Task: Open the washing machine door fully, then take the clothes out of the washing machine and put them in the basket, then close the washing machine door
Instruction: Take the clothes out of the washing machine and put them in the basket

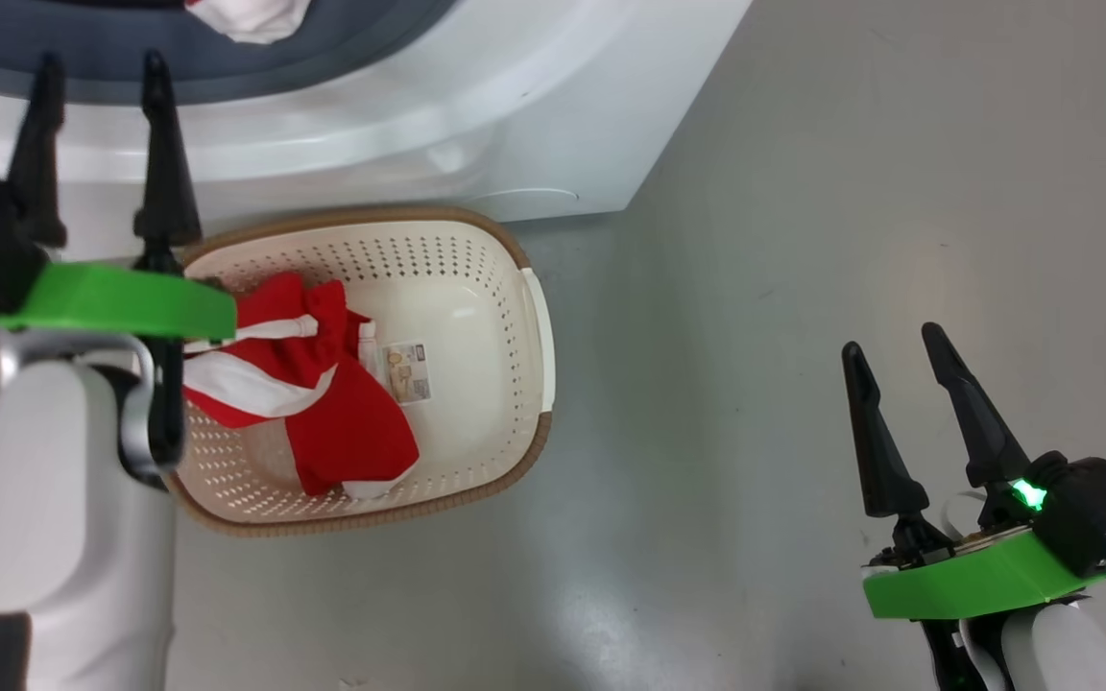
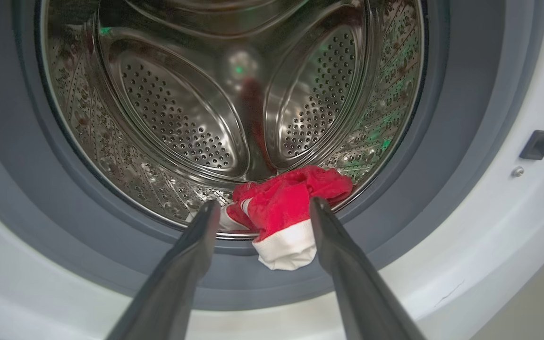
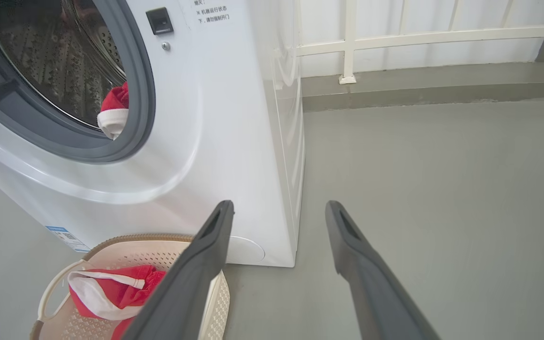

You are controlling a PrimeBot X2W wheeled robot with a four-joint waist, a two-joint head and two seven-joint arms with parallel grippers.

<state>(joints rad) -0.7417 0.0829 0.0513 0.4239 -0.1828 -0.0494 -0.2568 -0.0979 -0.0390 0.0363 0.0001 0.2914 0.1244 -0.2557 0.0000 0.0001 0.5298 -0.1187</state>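
**Head view**
- Left hand (image 1: 102, 67): fingers spread wide with nothing between them. It is raised before the washing machine (image 1: 515, 115), tips toward the grey ring (image 1: 323, 58).
- Right hand (image 1: 892, 341): fingers wide and empty, over the floor (image 1: 803, 192), well apart from the basket (image 1: 536, 317).
- Basket: stands on the floor just beside the machine's front.
- Red garment (image 1: 351, 422): has white bands and lies in the basket's left half, partly under the left arm. It is next to the paper label (image 1: 407, 371) on the basket's floor.
- Second garment (image 1: 251, 19): a white fold shows at the top edge, at the machine's mouth.

**Left wrist view**
- Drum (image 2: 182, 118): perforated steel, its mouth uncovered.
- Second garment: red with a white cuff. It sits at the drum's lower lip, with the cuff hanging over the grey ring.
- Left hand: the two fingers stand wide, one on each side of this garment. Whether they touch it cannot be told, and they are not closed on it.
- Latch socket (image 2: 538, 144): dark, on the white front at the right.

**Right wrist view**
- Right hand: fingers wide, holding nothing, pointing at the floor beside the machine's corner.
- Washing machine: to the left. The second garment shows at the drum's rim.
- Blue label (image 3: 66, 236): low on the machine's front.
- Basket: at the lower left, in front of the machine, with the red garment inside.
- White railing (image 3: 395, 38): along the far wall.
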